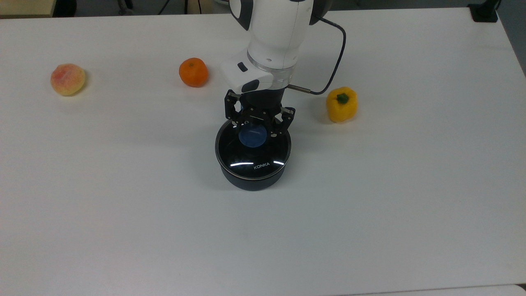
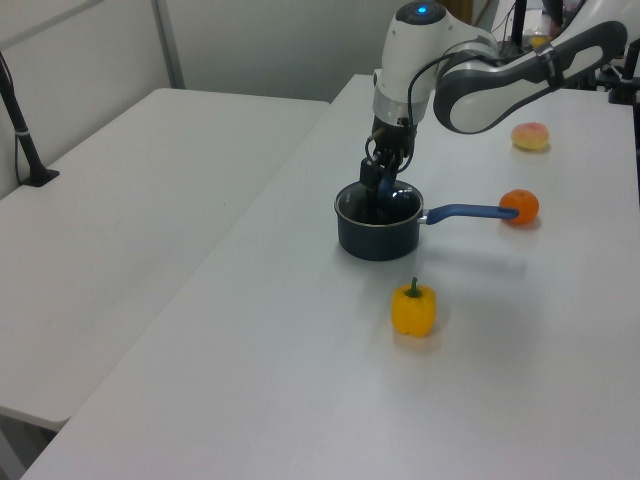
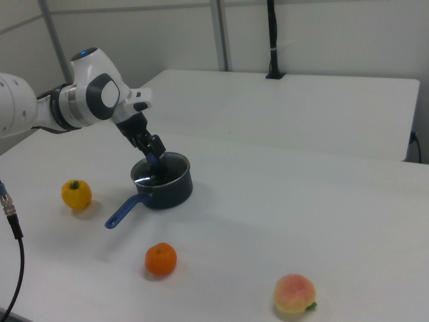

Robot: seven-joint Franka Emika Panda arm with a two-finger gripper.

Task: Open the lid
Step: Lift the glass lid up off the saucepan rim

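1. Lid (image 1: 253,154): glass disc with blue knob (image 1: 252,136), seated on the saucepan.
2. Gripper (image 1: 258,130): down over the lid, fingers clenched on the knob from both sides.
3. Saucepan (image 2: 376,234): dark blue, under the lid; its long handle (image 2: 465,211) reaches toward the orange.
4. Orange (image 1: 193,72): just beyond the saucepan handle's tip.
5. Yellow pepper (image 1: 341,104): near the saucepan, at the top view's right.
6. Peach (image 1: 68,79): well apart from the saucepan, past the orange.
7. Table (image 1: 123,213): white, bearing the saucepan and the rest.
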